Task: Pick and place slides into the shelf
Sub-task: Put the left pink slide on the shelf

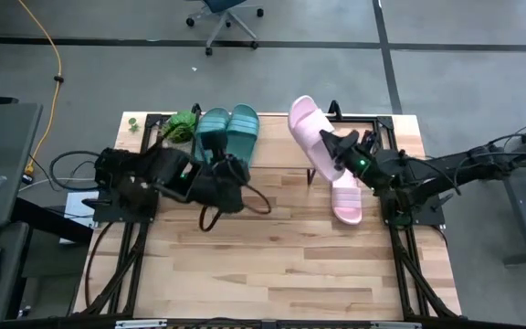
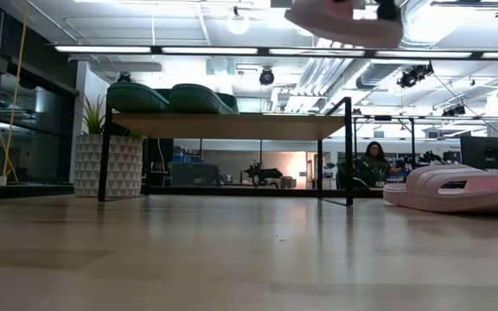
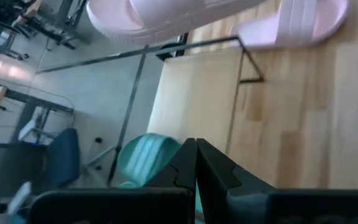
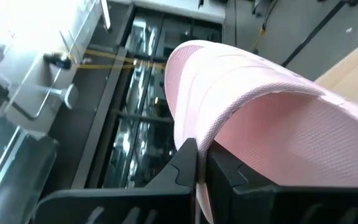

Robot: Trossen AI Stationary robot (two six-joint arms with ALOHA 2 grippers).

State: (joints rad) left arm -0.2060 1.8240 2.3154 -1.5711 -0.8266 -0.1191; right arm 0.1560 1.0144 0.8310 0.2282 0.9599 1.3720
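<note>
Pink ribbed strap sits pinched between the pressed-together fingers of the right gripper (image 1: pixel 343 149), which holds one pale pink slide (image 1: pixel 310 135) lifted off the table and tilted over the right end of the shelf (image 1: pixel 277 123). In the low view this raised slide (image 2: pixel 346 19) hangs above the light wood plank top (image 2: pixel 232 125), apart from it. The second pink slide (image 1: pixel 346 199) lies flat on the table (image 1: pixel 281 256), just beside the shelf's right legs and below the right arm. The left gripper (image 1: pixel 228 174) has its fingers pressed together on nothing, moving in the air near the two dark teal green slides (image 1: pixel 228 130), which stand side by side on the left half of the shelf. A small green plant (image 1: pixel 183 126) stands at the shelf's left end.
</note>
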